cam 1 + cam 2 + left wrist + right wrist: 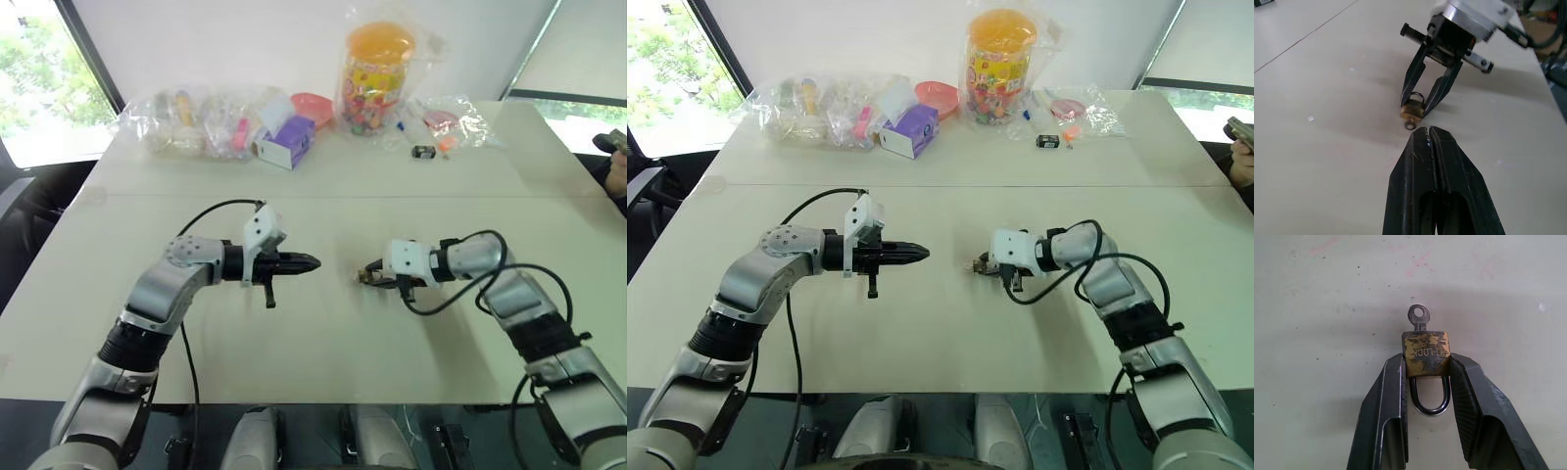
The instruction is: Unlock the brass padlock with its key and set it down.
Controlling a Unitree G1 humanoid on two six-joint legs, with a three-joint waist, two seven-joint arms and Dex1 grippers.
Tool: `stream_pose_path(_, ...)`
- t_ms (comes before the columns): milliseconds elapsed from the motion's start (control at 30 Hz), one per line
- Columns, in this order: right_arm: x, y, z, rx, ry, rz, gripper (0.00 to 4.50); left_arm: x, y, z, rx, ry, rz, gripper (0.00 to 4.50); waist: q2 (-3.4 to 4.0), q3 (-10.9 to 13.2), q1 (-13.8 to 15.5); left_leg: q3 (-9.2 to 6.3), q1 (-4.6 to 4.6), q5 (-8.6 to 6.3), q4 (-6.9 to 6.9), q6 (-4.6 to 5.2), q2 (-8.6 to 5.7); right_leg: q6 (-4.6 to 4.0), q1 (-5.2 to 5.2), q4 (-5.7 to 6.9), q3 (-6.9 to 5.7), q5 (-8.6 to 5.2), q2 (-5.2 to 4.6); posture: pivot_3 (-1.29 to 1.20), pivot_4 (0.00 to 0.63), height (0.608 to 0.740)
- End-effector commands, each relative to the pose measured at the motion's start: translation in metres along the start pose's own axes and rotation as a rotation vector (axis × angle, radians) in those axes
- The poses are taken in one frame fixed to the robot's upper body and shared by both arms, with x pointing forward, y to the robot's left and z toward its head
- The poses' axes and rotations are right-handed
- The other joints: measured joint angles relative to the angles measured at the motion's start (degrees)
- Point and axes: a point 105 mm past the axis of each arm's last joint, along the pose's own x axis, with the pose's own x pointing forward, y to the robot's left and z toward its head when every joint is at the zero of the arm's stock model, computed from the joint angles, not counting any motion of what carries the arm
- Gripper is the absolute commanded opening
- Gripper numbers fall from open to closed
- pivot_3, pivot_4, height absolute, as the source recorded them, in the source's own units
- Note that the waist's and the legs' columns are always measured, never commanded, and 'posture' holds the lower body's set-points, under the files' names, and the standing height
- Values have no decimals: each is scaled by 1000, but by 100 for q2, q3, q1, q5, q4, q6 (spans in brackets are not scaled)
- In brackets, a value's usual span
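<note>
The brass padlock (1426, 353) is a small worn gold block with a silvery loop (1430, 399) pointing back between the fingers. My right gripper (1426, 366) is shut on its two sides. The key (1419, 316) sticks out of the padlock's far end, its round head free. In the left wrist view the padlock (1413, 108) hangs low over the table in the right gripper, key (1410, 125) towards the left fingertips. My left gripper (1428, 133) is shut with nothing in it, pointing at the key from a short gap away. Both grippers (306, 262) (370, 277) face each other mid-table.
Along the back of the beige table (313, 343) lie clear plastic bags (186, 122), a purple box (287, 140), a pink bowl (312, 104), a tall jar with an orange lid (375, 73) and a small black object (423, 152). A person's hand (617, 162) shows at the right edge.
</note>
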Motion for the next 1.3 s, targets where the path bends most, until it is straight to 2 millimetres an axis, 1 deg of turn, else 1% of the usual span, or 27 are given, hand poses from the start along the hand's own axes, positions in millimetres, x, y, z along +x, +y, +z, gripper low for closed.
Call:
stream_pose_path(33,-34,-41,47,-355,-45,-331,646,-1,6,19,-58,-70,-18,0,0,1,-4,0,-10,0,2,0,-2,1,-11,2,0,0,0,0,150,735)
stream_pose_path(133,-40,-35,65,-442,-65,-403,646,2,8,28,-109,-105,-52,0,-1,1,-10,0,-14,1,3,-2,-2,1,-15,2,0,0,6,0,150,735)
stream_pose_path(167,-40,-29,70,-463,-73,-406,646,4,8,32,-120,-116,-67,0,-1,1,-9,-1,-12,1,2,-3,-1,1,-15,1,0,0,7,0,150,735)
stream_pose_path(333,-37,-15,80,-445,-78,-411,646,9,9,40,-124,-127,-112,0,-1,1,-16,-1,-13,1,1,-2,-3,1,-13,-2,0,0,15,0,150,735)
stream_pose_path(433,-36,-13,81,-433,-69,-415,646,11,10,44,-115,-134,-134,0,-1,1,-9,-2,-12,2,2,-3,-3,0,-13,-1,-1,0,20,0,150,735)
stream_pose_path(667,-36,-15,82,-423,-56,-422,646,16,10,43,-97,-116,-134,0,-1,1,-10,-2,-12,2,2,-2,-5,0,-11,-3,0,0,19,0,150,735)
stream_pose_path(767,-36,-15,83,-420,-55,-422,646,16,10,44,-117,-125,-143,0,-1,1,-9,-1,-12,2,2,-2,-6,0,-11,-3,0,0,18,0,150,735)
stream_pose_path(800,-35,-15,83,-418,-55,-421,646,16,11,44,-117,-125,-132,510,-1,1,-8,-2,-12,2,2,-2,-6,0,-11,-3,0,0,18,0,150,735)
stream_pose_path(833,-35,-15,83,-415,-55,-421,646,17,11,43,-117,-123,-128,767,-1,1,-9,-2,-12,2,2,-2,-6,0,-11,-3,0,0,18,0,150,735)
stream_pose_path(867,-35,-15,82,-411,-55,-419,646,17,11,42,-112,-119,-125,1151,-1,1,-10,-2,-12,2,2,-2,-6,0,-11,-3,0,0,18,0,150,735)
stream_pose_path(900,-35,-14,82,-410,-55,-415,646,18,12,42,-104,-115,-116,1685,-1,1,-10,-2,-12,2,2,-2,-6,0,-11,-3,0,0,18,0,150,735)
stream_pose_path(1000,-34,-14,84,-418,-57,-410,646,19,12,41,-110,-115,-110,3105,-1,1,-10,-2,-12,2,2,-2,-6,0,-11,-3,0,0,18,0,150,735)
stream_pose_path(1300,-35,-17,92,-460,-74,-422,646,21,17,37,-195,-143,-100,3105,-1,1,-8,-2,-12,2,2,-2,-5,0,-11,-3,-1,0,19,0,150,735)
